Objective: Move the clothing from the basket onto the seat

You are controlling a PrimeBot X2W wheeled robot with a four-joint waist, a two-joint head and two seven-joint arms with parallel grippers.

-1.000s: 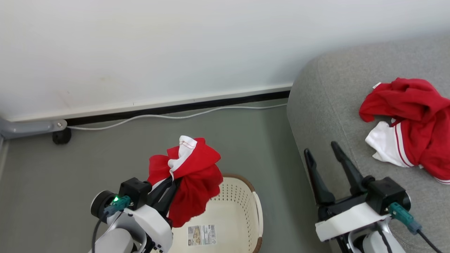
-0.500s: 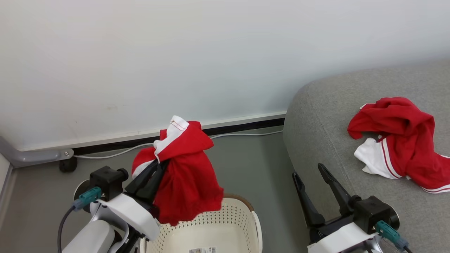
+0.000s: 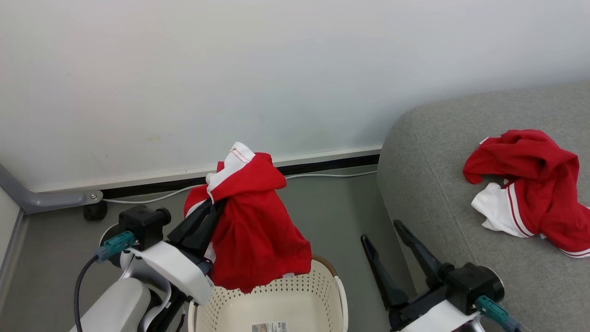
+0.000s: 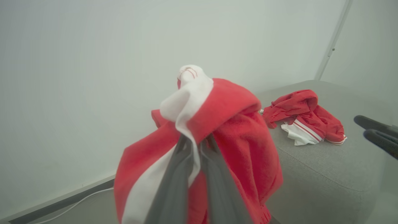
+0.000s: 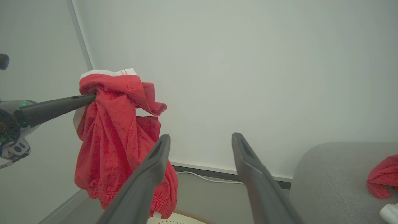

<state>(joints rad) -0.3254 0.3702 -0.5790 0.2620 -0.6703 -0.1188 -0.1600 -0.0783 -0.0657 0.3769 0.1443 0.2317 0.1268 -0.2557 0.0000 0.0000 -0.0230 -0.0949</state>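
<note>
A red garment (image 3: 258, 235) is pinched in the closed left gripper (image 3: 220, 205) and draped below its tips, over the basket (image 3: 340, 295). The right gripper (image 3: 380, 230) is spread wide, empty; a second garment (image 3: 530, 184) is seen on the sofa (image 3: 428, 184) beyond it, to its right.

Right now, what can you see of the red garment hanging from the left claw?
The red garment is soft fabric with a white panel edged in thin red stitching at its top. It is bunched, pinched near the top by the shut left claw, and drapes in folds to a gathered hem. It hangs over the basket; whether the hem touches it is unclear.
</note>
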